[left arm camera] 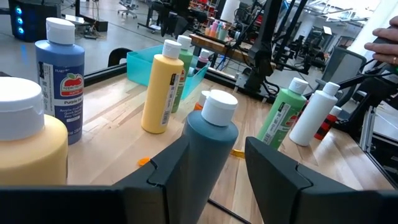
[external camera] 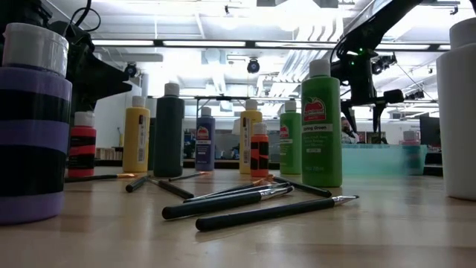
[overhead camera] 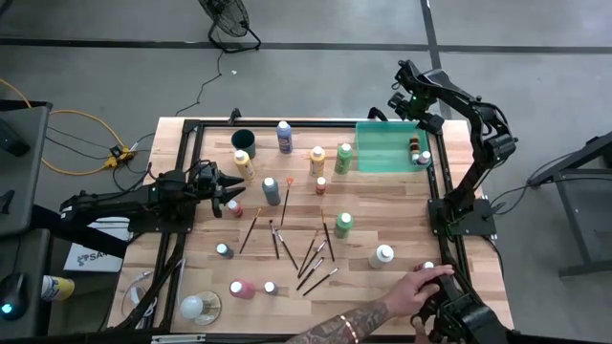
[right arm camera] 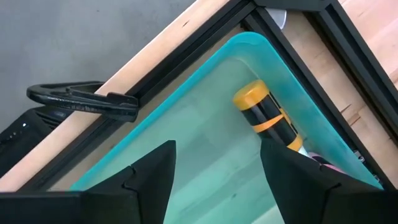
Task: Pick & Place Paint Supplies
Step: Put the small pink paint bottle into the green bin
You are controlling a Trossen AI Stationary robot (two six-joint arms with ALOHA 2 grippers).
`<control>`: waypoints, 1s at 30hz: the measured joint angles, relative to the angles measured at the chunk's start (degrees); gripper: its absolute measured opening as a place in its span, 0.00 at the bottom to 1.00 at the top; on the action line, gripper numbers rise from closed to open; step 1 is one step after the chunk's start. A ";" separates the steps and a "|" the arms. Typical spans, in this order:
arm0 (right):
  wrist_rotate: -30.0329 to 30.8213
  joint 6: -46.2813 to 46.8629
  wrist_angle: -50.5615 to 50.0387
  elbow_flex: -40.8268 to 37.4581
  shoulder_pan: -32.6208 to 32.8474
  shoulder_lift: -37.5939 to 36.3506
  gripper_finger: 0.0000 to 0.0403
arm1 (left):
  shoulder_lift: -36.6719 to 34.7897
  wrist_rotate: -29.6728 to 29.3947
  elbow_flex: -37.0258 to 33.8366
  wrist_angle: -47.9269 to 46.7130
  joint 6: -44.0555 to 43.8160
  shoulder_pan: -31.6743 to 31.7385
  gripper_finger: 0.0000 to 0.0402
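Capped paint bottles stand upright across the wooden table: blue (overhead camera: 284, 137), yellow (overhead camera: 243, 162), green (overhead camera: 343, 158), white (overhead camera: 382, 256). Several dark-handled brushes (overhead camera: 306, 253) lie flat in the middle. My right gripper (right arm camera: 214, 168) hangs open, pointing down, over the translucent green tray (overhead camera: 382, 148). A white-capped black-and-orange bottle (right arm camera: 264, 115) lies on the tray's floor below it. My left gripper (left arm camera: 214, 162) is open and level at the table's left. A dark teal bottle (left arm camera: 208, 146) stands just ahead of its fingers, untouched.
A dark round cup (overhead camera: 243, 139) stands at the far left. A black frame (overhead camera: 306, 123) borders the work area. A person's hand (overhead camera: 427, 284) rests on a dark device at the near right corner. A white-lidded jar (overhead camera: 194, 306) sits near left.
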 joint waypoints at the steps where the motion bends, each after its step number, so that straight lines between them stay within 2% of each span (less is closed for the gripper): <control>1: -0.14 -0.45 0.01 0.00 0.14 0.00 0.57 | -0.01 0.01 0.00 0.00 0.00 0.00 0.38; 5: -0.60 -5.43 0.50 0.00 1.37 -0.97 0.57 | 0.01 0.01 0.00 0.00 0.00 0.00 0.38; 9: -1.03 -12.68 -0.97 0.00 4.63 -4.95 0.57 | 0.01 0.03 0.00 0.00 0.00 0.00 0.38; 17: -0.39 -19.38 -15.02 0.00 15.59 -15.65 0.57 | 0.01 0.05 0.00 0.00 0.00 0.00 0.38; 23: -0.69 -16.14 -23.74 -1.32 29.16 -24.27 0.57 | 0.01 0.07 0.00 0.00 0.00 0.00 0.38; 30: -6.84 -1.65 -24.61 -12.05 48.00 -35.13 0.57 | -0.01 0.08 0.00 0.00 0.00 0.00 0.38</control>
